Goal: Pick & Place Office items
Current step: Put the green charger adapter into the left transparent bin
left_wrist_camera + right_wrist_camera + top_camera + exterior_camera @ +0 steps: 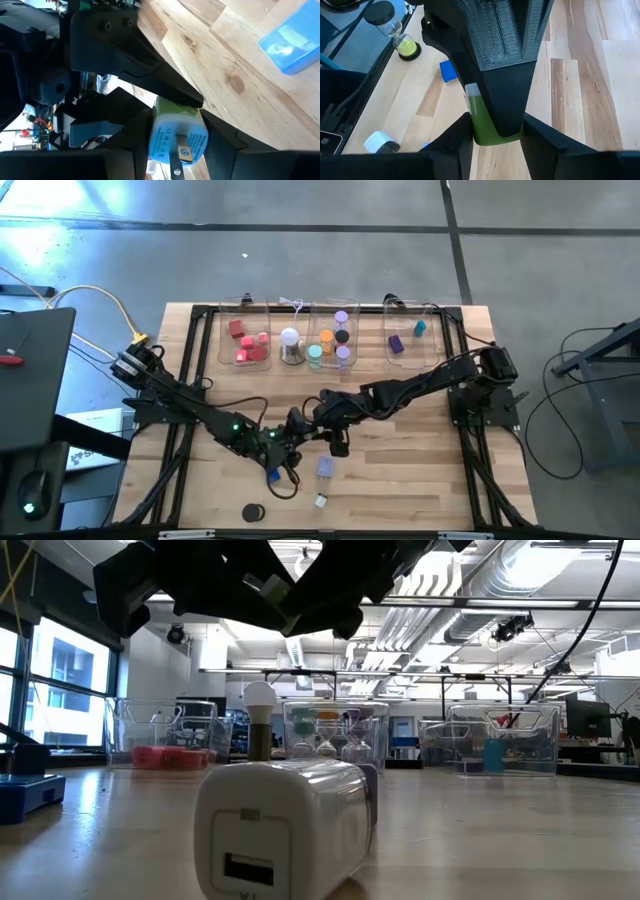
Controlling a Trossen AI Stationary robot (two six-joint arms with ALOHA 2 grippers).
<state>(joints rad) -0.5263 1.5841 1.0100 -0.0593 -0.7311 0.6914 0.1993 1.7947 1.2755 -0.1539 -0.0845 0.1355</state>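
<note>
Left wrist view alone: blue plug face [178, 141] on green adapter [175, 111].

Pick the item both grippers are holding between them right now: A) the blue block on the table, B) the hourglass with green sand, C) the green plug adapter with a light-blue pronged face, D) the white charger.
C. In both wrist views the green plug adapter sits clamped between the left gripper and the right gripper above the table; the blue block lies loose below.
</note>
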